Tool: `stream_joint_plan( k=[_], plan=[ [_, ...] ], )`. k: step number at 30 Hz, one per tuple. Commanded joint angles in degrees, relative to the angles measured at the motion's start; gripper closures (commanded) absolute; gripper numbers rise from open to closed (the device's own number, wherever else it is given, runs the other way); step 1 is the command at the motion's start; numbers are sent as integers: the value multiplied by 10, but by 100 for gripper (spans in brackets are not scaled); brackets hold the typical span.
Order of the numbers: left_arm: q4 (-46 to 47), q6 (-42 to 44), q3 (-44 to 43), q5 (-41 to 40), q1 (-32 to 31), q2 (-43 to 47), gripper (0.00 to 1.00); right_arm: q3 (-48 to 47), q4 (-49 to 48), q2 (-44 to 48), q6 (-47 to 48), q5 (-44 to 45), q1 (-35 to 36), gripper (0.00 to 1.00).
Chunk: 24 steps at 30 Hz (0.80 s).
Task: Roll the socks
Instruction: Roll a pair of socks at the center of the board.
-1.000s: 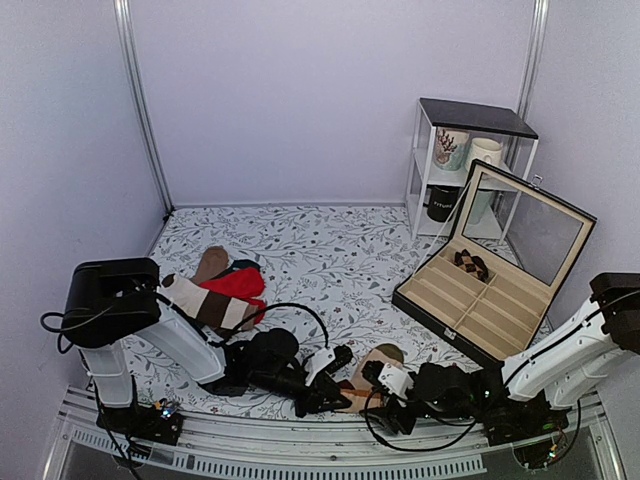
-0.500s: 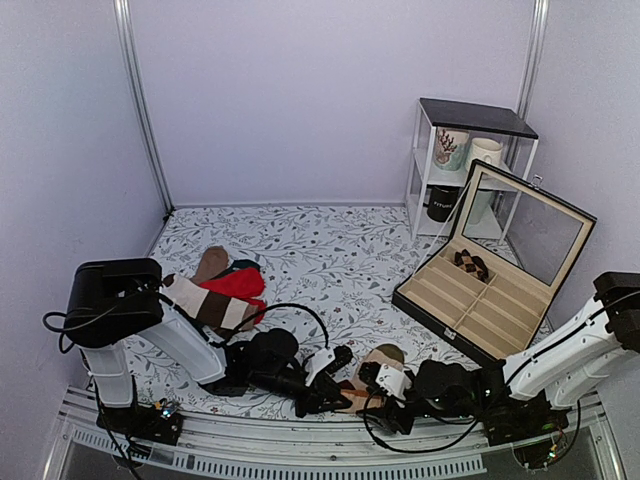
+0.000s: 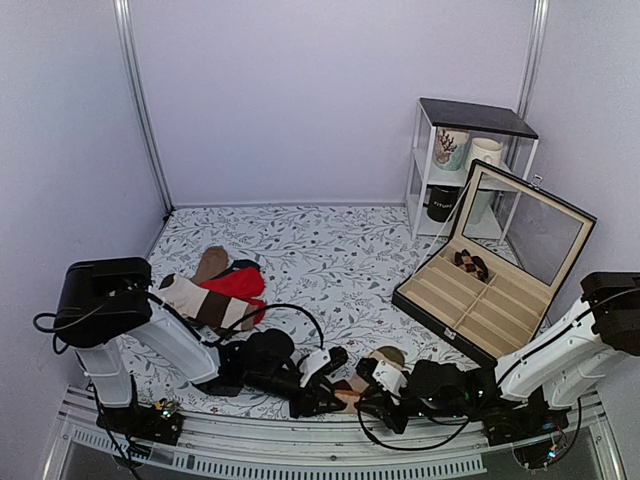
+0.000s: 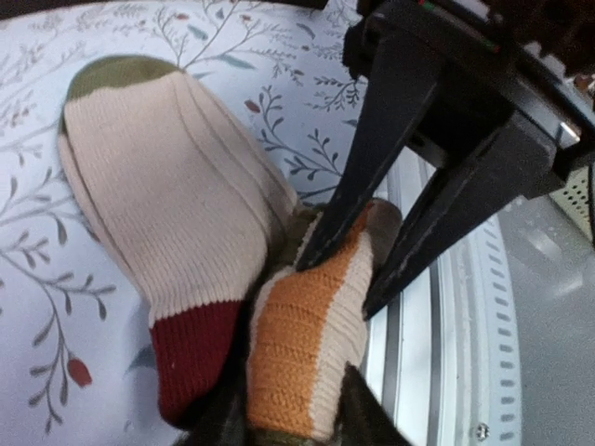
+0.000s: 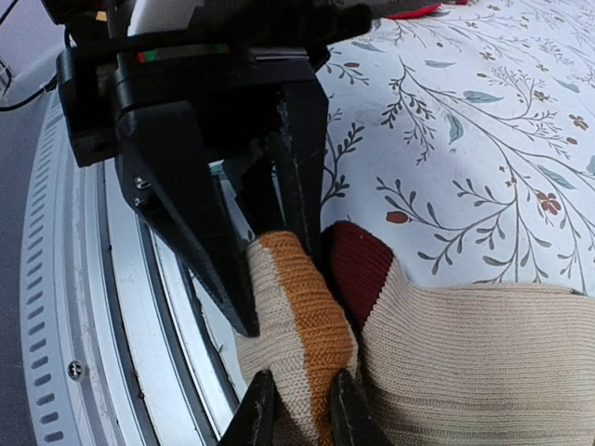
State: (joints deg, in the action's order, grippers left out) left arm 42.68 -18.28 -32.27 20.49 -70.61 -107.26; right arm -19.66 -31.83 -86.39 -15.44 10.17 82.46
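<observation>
At the near edge, just over the metal rail [image 4: 465, 362], the two arms are meeting tip to tip. The left gripper [image 4: 293, 413] is letting go of the orange-banded leg end of the socks [image 4: 167, 204], its fingers parting on either side of the fold. The right gripper [image 5: 297, 409] is facing it and nipping the same doubled end from the opposite side, jaws drawn close on the knit. Holding the fold from that side is probably keeping it tucked so the first turn of the roll stays tight. The tan body of the socks is lying flat on the floral table [image 3: 330, 250], stretching away from the rail.

Farther off on the left, a red sock [image 3: 238, 283] and a banded sock [image 3: 205, 305] are lying heaped together, well apart from the work. On the right, a black case [image 3: 480, 310] is standing with its glass lid propped open, likely waiting for finished rolls. One far compartment is holding a small dark patterned bundle [image 3: 470, 263], and the others are showing beige lining. Behind the case, a shelf [image 3: 475, 115] is carrying a patterned cup [image 3: 450, 148] and a white mug [image 3: 484, 152], with a black mug [image 3: 441, 203] below.
</observation>
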Motion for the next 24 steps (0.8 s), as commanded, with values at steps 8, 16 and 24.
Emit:
stream_joint_plan(
  k=[8,16,24],
  plan=[
    [-119,145,46,-152,-31,151,55,41,-3,-65,-136,-177,-74,86],
    [7,275,71,-157,-46,156,54,45,-2,-135,-187,-268,-107,87],
    [13,293,32,-117,-46,57,53,42,-2,-164,-206,-288,-114,87]
  ],
)
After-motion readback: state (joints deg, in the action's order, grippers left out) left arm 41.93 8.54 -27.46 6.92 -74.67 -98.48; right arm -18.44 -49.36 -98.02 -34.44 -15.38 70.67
